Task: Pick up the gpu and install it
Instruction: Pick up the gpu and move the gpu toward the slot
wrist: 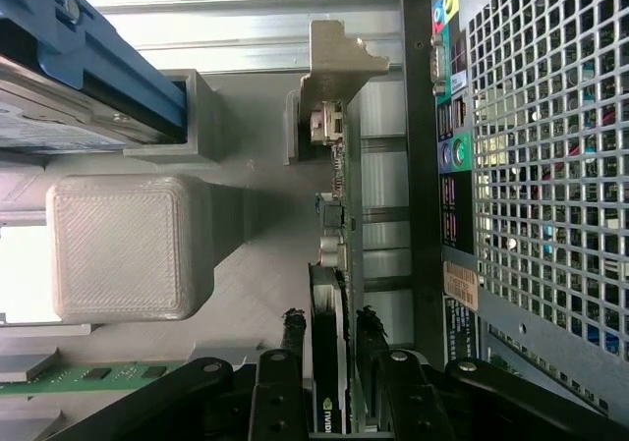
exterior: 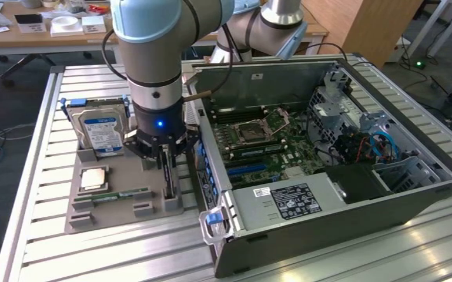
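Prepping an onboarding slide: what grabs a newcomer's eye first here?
The grey arm dominates the exterior view's centre, its tool at the gpu standing on edge in a grey holder. On that view's right, the open computer case bares its green motherboard; on the left, a blue-labelled hard drive stands upright.

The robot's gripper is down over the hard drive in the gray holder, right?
Not quite. The gripper is down over the gpu, which stands on edge in the gray holder. The hard drive stands to one side. The wrist view shows this.
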Controlling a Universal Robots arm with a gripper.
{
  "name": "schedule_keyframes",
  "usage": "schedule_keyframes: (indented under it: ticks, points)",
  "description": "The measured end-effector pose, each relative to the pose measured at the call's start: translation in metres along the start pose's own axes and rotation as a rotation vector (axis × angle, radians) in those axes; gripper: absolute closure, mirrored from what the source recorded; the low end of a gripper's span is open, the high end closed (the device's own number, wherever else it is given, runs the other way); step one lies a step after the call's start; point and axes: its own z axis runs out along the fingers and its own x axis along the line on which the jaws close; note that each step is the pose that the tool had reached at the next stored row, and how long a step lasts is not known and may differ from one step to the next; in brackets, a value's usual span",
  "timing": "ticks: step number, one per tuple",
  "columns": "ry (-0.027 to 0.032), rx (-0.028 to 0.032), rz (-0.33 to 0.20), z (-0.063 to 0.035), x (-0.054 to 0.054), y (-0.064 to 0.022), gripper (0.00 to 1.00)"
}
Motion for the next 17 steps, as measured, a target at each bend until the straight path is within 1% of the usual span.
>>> schedule_keyframes:
  ticks: [17]
  points:
    - [0.0003,0.0002,0.0,0.0013,0.0001,-0.0001,0.65]
